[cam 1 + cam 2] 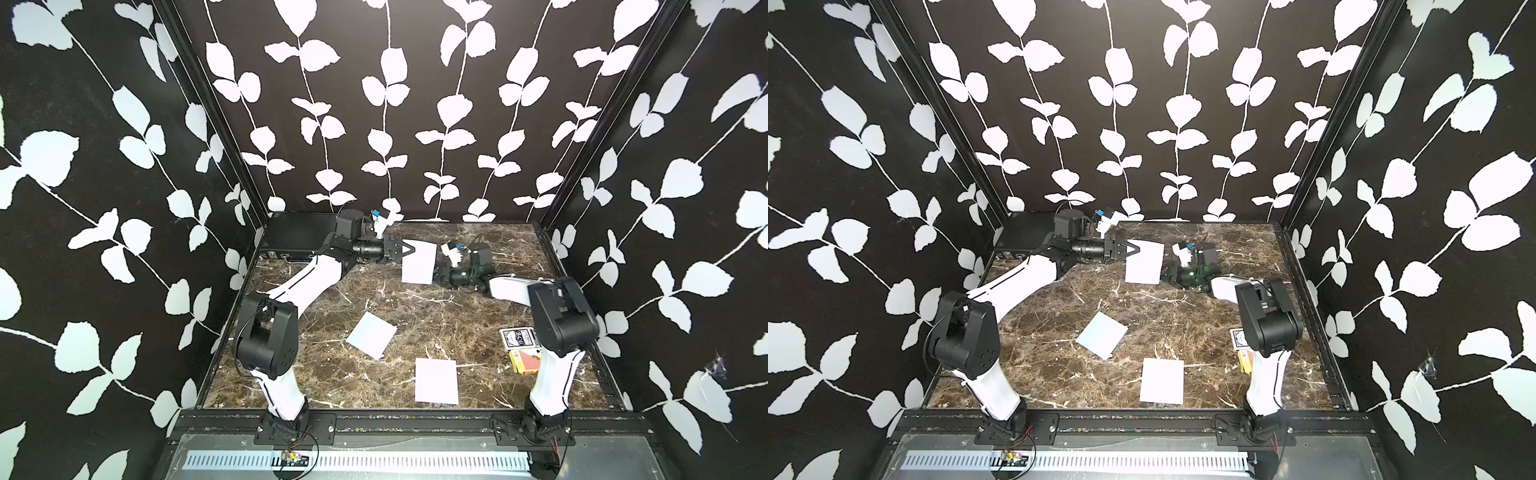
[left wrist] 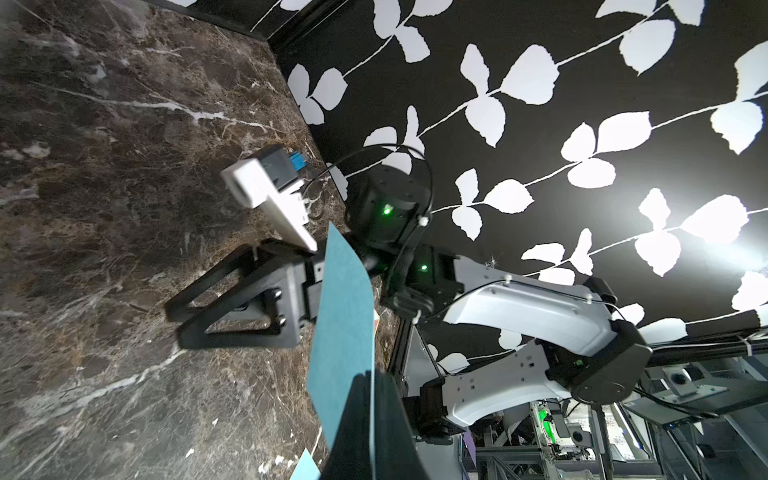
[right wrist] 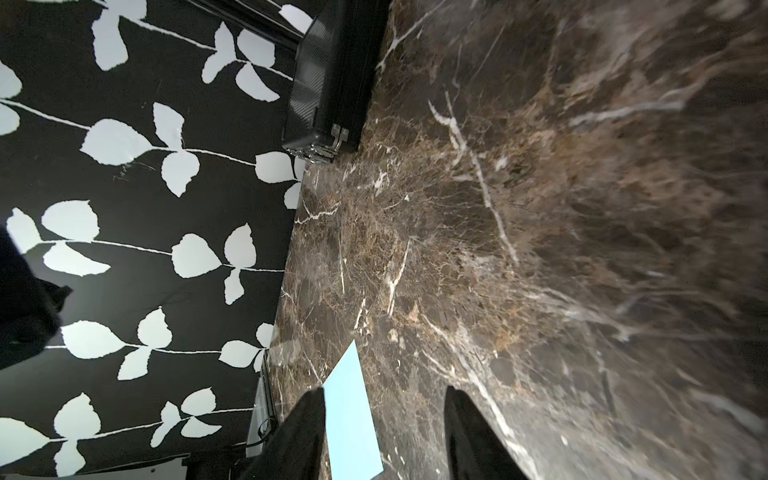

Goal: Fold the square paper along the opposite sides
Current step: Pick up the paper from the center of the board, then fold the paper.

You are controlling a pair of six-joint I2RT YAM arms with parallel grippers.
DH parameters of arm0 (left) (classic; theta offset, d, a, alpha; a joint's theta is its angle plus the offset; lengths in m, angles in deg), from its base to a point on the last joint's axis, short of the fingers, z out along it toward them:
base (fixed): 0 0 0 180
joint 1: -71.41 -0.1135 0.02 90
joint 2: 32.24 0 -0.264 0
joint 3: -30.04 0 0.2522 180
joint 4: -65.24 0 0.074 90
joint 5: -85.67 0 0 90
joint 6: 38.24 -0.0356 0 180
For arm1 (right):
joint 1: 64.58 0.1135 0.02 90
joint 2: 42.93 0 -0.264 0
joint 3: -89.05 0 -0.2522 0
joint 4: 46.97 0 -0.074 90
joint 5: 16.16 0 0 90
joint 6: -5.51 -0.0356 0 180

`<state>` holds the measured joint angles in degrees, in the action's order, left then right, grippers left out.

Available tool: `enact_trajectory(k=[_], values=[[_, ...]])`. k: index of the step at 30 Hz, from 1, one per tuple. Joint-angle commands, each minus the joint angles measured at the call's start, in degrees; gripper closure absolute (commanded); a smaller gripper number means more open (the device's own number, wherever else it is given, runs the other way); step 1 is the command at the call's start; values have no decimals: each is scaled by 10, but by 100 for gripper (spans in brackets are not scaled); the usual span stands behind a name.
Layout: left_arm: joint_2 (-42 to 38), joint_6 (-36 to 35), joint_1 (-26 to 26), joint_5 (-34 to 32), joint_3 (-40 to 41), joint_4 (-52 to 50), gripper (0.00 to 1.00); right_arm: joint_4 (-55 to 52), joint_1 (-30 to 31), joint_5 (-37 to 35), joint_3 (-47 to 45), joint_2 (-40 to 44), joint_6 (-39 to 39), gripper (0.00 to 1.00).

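Three white sheets appear in both top views. The square paper (image 1: 419, 262), raised near 12 o'clock of the marble table (image 1: 465, 324), is pinched at its 10 o'clock corner by the left gripper (image 1: 409, 249), whose jaws are closed on it. The right gripper (image 1: 439, 275) sits just beside the paper's 4 o'clock corner. In the right wrist view its fingers (image 3: 469, 440) stand apart, with the paper (image 3: 353, 415) lying close along the inner face of one finger, ungripped. A second sheet (image 1: 372, 335) lies flat near the centre, a third sheet (image 1: 436, 380) at 6 o'clock, card boxes (image 1: 519, 337) at 4 o'clock and a black case (image 1: 297, 237) at 10 o'clock.

Hazards (judged): held by one corner only, the paper (image 2: 345, 307) bows in the left wrist view and may swing, sag or slide out of the pinch. If the right gripper closes away from the edge, the opposite sides would meet askew and the crease would run slantwise.

Not resolved:
- whether the paper is single or already doubled;
- whether its lower edge touches the table;
- whether it touches the right finger;
- the left pinch itself, masked by a dark finger (image 2: 357, 432).

In the top views the paper partly covers the right gripper's tips, and the right arm partly covers the card boxes.
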<state>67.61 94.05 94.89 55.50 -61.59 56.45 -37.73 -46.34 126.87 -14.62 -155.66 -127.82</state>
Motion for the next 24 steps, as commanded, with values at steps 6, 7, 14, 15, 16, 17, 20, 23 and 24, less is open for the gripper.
enact_trajectory(k=[6, 7, 14, 15, 16, 17, 20, 23, 24], values=[[-17, 7, 1, 26, -3, 40, 100, 268, 8, 38, -64, 32, -136, 46], [-17, 7, 1, 25, -1, 43, 100, 267, 5, 39, -72, 44, -136, 47], [-14, -9, 2, 19, 6, 32, 100, 258, -17, 37, -130, 122, -137, 47], [-13, -12, 2, 18, 6, 29, 100, 256, -20, 38, -136, 132, -137, 47], [-12, -14, 2, 17, 6, 26, 100, 251, -23, 38, -142, 143, -137, 47], [-11, -15, 2, 17, 5, 26, 100, 247, -24, 38, -145, 151, -136, 47], [-12, -24, 2, 16, 6, 17, 100, 231, -24, 43, -155, 180, -131, 46], [-12, -31, 2, 15, 7, 10, 100, 205, -24, 41, -166, 205, -114, 46], [-12, -35, 2, 14, 6, 5, 100, 192, -24, 39, -169, 224, -107, 46]])
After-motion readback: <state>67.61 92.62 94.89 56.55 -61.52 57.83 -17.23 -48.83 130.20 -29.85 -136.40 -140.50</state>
